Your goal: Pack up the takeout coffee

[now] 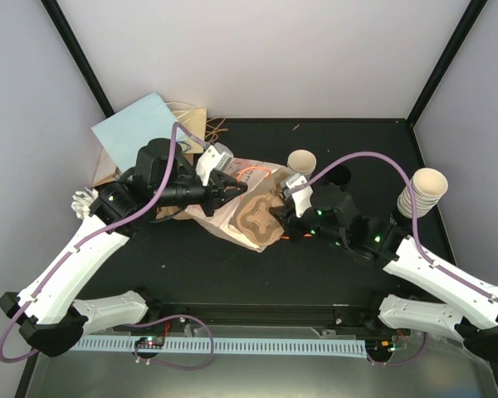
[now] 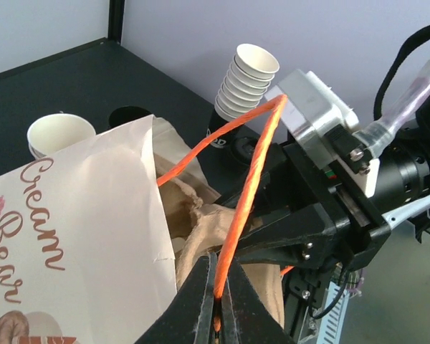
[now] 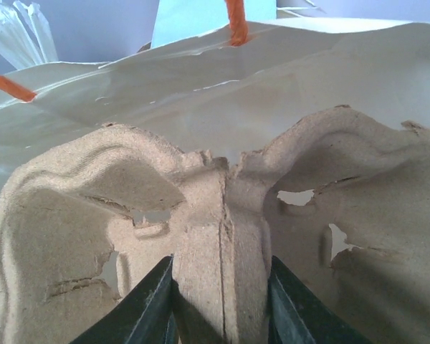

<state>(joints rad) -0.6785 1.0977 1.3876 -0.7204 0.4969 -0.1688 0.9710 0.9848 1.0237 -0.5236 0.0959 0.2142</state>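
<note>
At the centre of the counter (image 1: 191,265), seen from above, the printed paper bag (image 1: 220,211) lies on its side with its mouth toward 3 o'clock. The left claw (image 1: 235,189) is pinched fully shut on the bag's orange handle (image 2: 247,179), pulling the cord taut to lift the upper lip. The right claw (image 1: 280,217), partly closed, grips the middle ridge of the brown pulp cup tray (image 3: 129,186), which sits at the bag's mouth, about half inside.

The coffee is not in the tray. One lidless paper cup (image 1: 301,160) stands at 1 o'clock from the tray. A stack of cups (image 1: 423,192) stands well apart at 3 o'clock, near the counter's right edge.

Several things could go wrong:

- **Handle:** the thin cord could slip through the shut jaws, or tear at its anchor if the left arm pulls harder. The lip would then drop onto the tray.
- **Tray:** it looks soft, with ragged edges around its holes. A hard push against creased paper could buckle it or catch a corner on the lower lip.
- **Bag:** only the handle holds it, so the whole bag may slide toward 9 o'clock.
- **Cup:** the right arm passes close to the single cup and could knock it over.
- **Loading:** an empty tray deep inside the bag leaves the cups awkward to load.
</note>
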